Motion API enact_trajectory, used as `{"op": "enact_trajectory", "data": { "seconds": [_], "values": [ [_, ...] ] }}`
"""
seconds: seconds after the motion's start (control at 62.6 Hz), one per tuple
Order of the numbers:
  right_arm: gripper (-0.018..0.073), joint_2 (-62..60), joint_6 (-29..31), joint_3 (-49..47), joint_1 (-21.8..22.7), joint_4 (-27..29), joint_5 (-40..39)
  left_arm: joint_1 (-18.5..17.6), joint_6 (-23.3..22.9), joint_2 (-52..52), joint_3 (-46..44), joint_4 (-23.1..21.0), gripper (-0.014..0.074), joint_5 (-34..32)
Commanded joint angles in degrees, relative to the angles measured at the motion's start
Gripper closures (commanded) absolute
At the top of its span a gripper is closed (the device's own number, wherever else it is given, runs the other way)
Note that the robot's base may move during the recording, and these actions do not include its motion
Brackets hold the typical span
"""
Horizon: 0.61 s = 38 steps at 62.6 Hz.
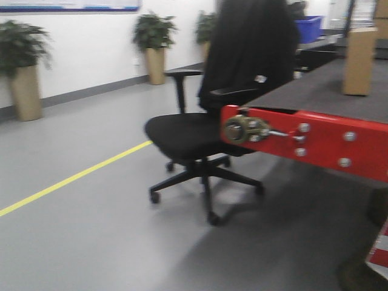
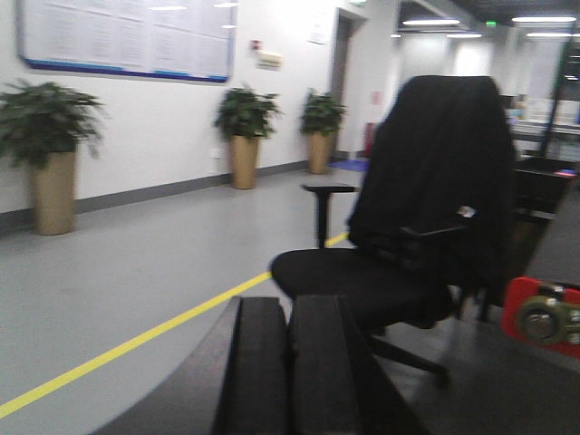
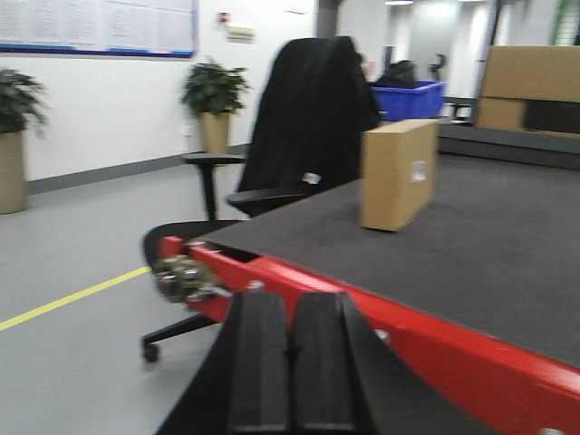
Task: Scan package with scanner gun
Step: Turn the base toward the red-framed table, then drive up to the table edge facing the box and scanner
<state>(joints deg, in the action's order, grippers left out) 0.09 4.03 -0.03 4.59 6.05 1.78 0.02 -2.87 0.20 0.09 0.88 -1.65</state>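
Pkg [image 3: 397, 177]: brown cardboard box, prob light, stiff, corners crushable. Best grabbed by the broad flat sides, I reckon. Small white label [image 3: 418, 170] on one face. Stands upright on bench [image 3: 507, 236], near chair-side edge, well back from the red corner. Scanner not in view. Left gripper [image 2: 288, 308] & right gripper [image 3: 290, 304]: both closed, empty.

Black office chair [image 1: 182, 136] draped with dark jacket [image 1: 248, 54], potted plants [image 1: 154, 33] by wall; yellow floor line [image 1: 73, 177]
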Motion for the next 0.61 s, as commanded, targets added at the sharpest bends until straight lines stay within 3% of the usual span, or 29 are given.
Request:
{"op": "enact_trajectory", "data": {
  "seconds": [0.0, 0.591],
  "values": [
    [0.0727, -0.09, -0.05, 0.03, 0.26, 0.11, -0.97, 0.24, 0.23, -0.20, -0.09, -0.15, 0.0687, -0.72],
    [0.0727, -0.09, -0.05, 0.03, 0.26, 0.11, -0.97, 0.24, 0.23, -0.20, -0.09, -0.15, 0.0687, -0.72]
  ]
}}
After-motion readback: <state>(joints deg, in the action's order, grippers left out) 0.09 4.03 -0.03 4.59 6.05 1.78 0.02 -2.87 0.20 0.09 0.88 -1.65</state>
